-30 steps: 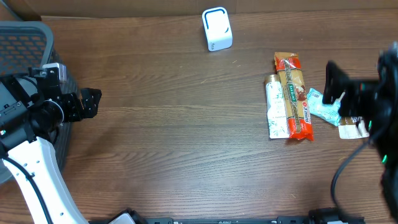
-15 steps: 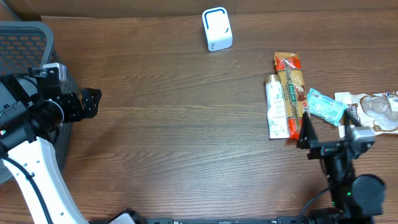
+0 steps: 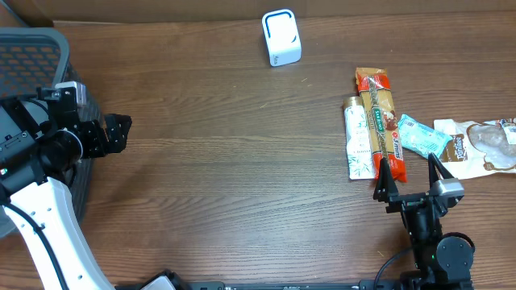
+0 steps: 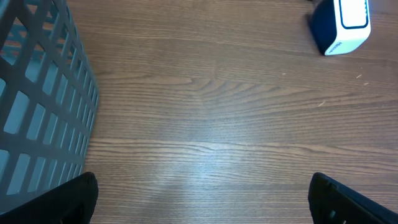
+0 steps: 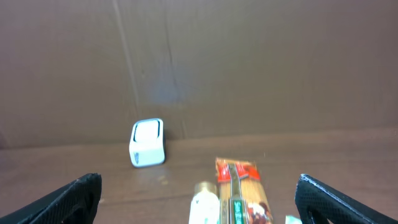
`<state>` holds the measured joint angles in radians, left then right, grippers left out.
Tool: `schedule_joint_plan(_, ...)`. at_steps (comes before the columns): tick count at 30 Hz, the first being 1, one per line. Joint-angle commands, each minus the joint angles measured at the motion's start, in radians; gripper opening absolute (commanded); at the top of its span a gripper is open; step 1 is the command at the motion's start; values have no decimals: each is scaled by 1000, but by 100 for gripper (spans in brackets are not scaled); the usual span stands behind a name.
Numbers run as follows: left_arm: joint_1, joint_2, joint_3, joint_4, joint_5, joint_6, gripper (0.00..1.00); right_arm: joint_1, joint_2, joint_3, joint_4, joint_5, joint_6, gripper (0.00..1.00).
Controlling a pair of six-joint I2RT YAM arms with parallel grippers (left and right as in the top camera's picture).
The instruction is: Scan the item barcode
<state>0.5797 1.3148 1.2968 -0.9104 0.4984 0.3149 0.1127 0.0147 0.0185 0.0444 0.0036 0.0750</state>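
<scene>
Overhead, the barcode scanner (image 3: 280, 37), a small white box with a blue edge, stands at the far side of the desk (image 3: 226, 177), apart from everything else. 4 items lie grouped at the right. A red and orange pasta packet (image 3: 380, 121) lies lengthwise, touching a white and green tube (image 3: 357, 138) on its left. A teal packet (image 3: 423, 137) lies just to its right, and a brown and white pouch (image 3: 480, 145) lies beyond that at the edge.

The right gripper (image 3: 407, 173) sits near the front edge, just in front of the pasta packet, with its fingers spread wide and nothing between them. Its wrist view looks level across the desk at the scanner, the pasta packet, the tube and a cardboard wall (image 5: 249, 62) behind.

The left gripper (image 3: 119, 133) is at the far left beside a grey mesh basket (image 3: 32, 48). Its fingers are also spread wide and empty, over bare wood.
</scene>
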Motion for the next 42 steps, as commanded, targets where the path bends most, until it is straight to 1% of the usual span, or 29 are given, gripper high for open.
schedule_joint_plan(1,2,0,-1,2,15,14,100,7,-12,-11,-42,-6,7,100)
schedule_joint_plan(4,2,0,-1,2,15,14,100,7,-12,-11,-135,-6,7,100)
schedule_joint_plan(25,2,0,-1,2,15,14,100,7,-8,-10,-129,-6,7,100)
schedule_joint_plan(29,-5,-34,-1,2,15,14,100,7,-8,-10,-129,-6,7,100)
schedule_joint_plan(34,-65,-119,-1,2,15,14,100,7,-8,-10,-129,-6,7,100)
schedule_joint_plan(42,-254,-267,-1,2,15,14,100,7,-8,-10,-129,-6,7,100)
